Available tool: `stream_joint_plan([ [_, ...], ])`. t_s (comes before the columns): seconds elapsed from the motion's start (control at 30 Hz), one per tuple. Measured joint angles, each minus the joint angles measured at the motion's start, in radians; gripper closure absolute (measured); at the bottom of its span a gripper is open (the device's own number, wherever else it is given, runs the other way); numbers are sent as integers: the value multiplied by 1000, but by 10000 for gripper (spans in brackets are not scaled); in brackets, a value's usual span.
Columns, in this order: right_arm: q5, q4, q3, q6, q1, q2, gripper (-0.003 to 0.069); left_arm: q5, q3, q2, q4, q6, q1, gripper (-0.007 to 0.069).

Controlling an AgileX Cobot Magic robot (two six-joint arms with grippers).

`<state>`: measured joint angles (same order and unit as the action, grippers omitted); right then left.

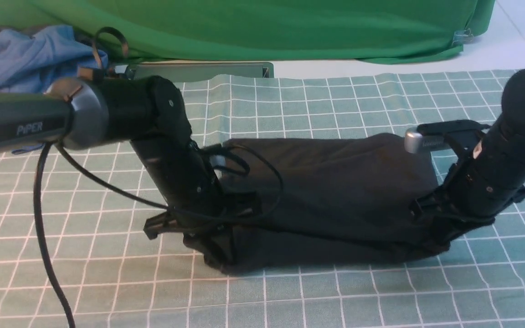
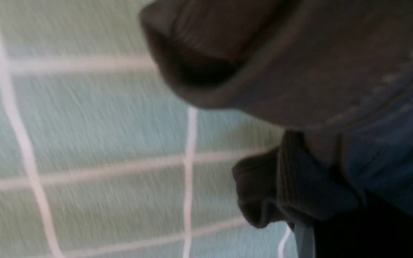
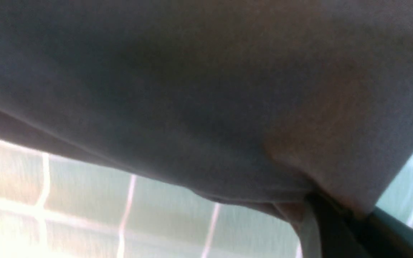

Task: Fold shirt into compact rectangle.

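Note:
The black shirt (image 1: 335, 182) lies as a wide folded band on the checked tablecloth (image 1: 317, 296), its near edge raised a little at both ends. My left gripper (image 1: 208, 243) is shut on the shirt's near left corner. In the left wrist view, bunched ribbed fabric (image 2: 292, 179) runs into that gripper (image 2: 312, 229). My right gripper (image 1: 433, 241) pinches the near right corner. In the right wrist view, the shirt (image 3: 206, 89) hangs from the right gripper (image 3: 330, 215), pulled to a point between its jaws. The chest print and neck label are hidden.
A bright green cloth (image 1: 262, 27) hangs across the back. Blue and white garments (image 1: 25, 59) are piled at the back left, next to a grey metal rail (image 1: 198, 70). The left arm's black cable (image 1: 43, 246) droops over the tablecloth at front left.

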<state>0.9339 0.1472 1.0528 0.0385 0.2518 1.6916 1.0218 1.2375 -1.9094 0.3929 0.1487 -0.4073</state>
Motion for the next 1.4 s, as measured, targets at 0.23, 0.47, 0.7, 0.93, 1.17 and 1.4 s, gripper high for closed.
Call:
stream_joint_plan([
  [0.23,-102,-30,-115,4,0,-18,588,-8,-17,18,-3,39,-40,589],
  [0.47,-146,-45,-124,3,0,-18,468,-14,-17,19,-3,53,-41,589],
  [0.7,-67,-50,-56,6,0,-17,164,5,-17,36,-24,94,-41,501],
  [0.93,148,-51,74,-6,0,-17,189,50,-19,156,-107,120,-41,275],
  [1.17,265,-54,222,-39,0,-87,425,56,-20,293,-240,181,-41,134],
  [1.4,276,-70,240,-52,0,-312,523,17,-20,358,-266,165,-41,143],
])
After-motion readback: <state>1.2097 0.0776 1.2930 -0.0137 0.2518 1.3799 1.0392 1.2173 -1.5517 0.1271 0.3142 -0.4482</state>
